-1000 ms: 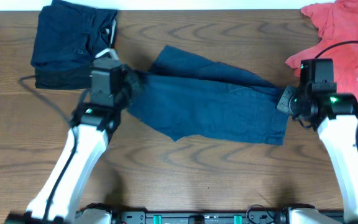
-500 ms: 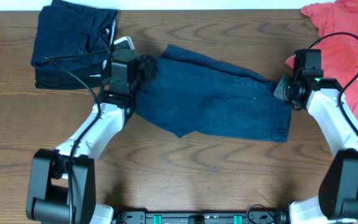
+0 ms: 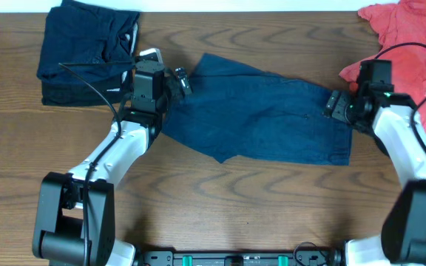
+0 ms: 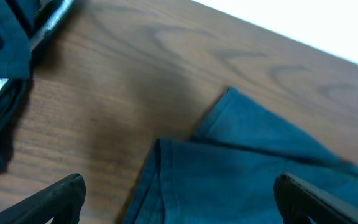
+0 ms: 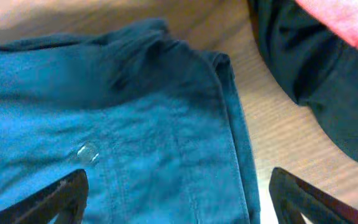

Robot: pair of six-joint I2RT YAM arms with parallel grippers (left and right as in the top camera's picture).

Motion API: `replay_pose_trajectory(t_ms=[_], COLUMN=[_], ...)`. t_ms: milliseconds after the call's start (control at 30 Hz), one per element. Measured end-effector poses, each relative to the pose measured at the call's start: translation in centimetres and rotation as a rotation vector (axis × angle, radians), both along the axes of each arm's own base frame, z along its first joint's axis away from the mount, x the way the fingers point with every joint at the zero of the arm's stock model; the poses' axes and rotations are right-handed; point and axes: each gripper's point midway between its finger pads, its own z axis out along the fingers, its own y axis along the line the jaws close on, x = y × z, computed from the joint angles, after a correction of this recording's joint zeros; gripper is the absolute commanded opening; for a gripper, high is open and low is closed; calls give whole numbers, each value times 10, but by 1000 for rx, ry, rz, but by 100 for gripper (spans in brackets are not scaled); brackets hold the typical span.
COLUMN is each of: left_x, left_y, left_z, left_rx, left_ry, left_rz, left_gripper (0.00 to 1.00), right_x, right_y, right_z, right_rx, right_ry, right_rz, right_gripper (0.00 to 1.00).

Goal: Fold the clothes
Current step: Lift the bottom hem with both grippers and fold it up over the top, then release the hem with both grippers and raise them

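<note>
Mid-worktop, toward the far edge: navy shorts (image 3: 265, 111) folded in half.
Left gripper (image 3: 180, 80) and right gripper (image 3: 333, 105) sit at opposite ends, jaws apart, apparently positioned for a fold.

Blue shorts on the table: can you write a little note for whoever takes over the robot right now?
Left pincer: open, at the shorts' left edge, holding nothing.
Right pincer: open, over the shorts' right end, holding nothing.
Blue shorts: lying in the middle, folded in half.
Done: one navy pile sits folded at the far left.
Left to do: finish folding the shorts, then the red T-shirt, crumpled at the far right.
</note>
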Motion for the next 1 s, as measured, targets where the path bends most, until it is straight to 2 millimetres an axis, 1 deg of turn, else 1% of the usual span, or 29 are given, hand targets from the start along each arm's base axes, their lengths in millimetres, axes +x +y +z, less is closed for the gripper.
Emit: replay_pose_trajectory(t_ms=[100,133,200,267,300,367,433,500,533,600,633,667,733,767,833,867,900,933,1000], left_x=[-6,-7,-11,-14,-15,-18,-22,-27,-31,-38,-41,-44,-48,-51,-53,-54,-54,-54,-52], left_y=[-8,-11,-17,-20,-21,-23,-27,-34,-39,-50,-56,-62,-73,-77,-82,-84,-84,-85,-85], left_z=[1,0,-2,-4,-5,-7,-11,-14,-16,-19,-20,-20,-21,-21,-22,-23,-24,-26,-32], left_rx=[10,11,25,48,62,89,117,142,156,179,189,197,208,212,219,220,225,227,234], left_ry=[11,15,24,30,30,32,43,53,57,65,68,67,62,61,61,63,63,65,67], left_rz=[-76,-100,-155,-197,-217,-255,-296,-336,-361,-412,-436,-457,-493,-510,-528,-533,-539,-540,-546], left_gripper=[98,98,98,98,98,100,98,94,89,83,82,80,75,70,59,52,43,39,33], right_x=[-10,-12,-16,-19,-18,-17,-15,-11,-8,-3,0,1,3,3,5,6,7,8,12], right_y=[7,9,14,21,26,39,58,80,94,115,126,135,146,149,150,149,148,147,146], right_z=[23,28,30,28,28,29,30,33,36,40,41,41,35,30,13,5,-6,-14,-29], right_rx=[20,27,46,70,81,103,116,126,126,127,126,125,123,122,118,113,110,107,107], right_ry=[-20,-24,-15,-2,-3,-10,-26,-51,-70,-108,-125,-134,-130,-118,-80,-60,-36,-21,1], right_rz=[42,60,90,127,155,203,265,332,370,432,459,485,511,517,516,512,508,504,499], right_gripper=[85,80,68,52,39,18,6,2,1,1,1,1,1,1,1,1,1,1,1])
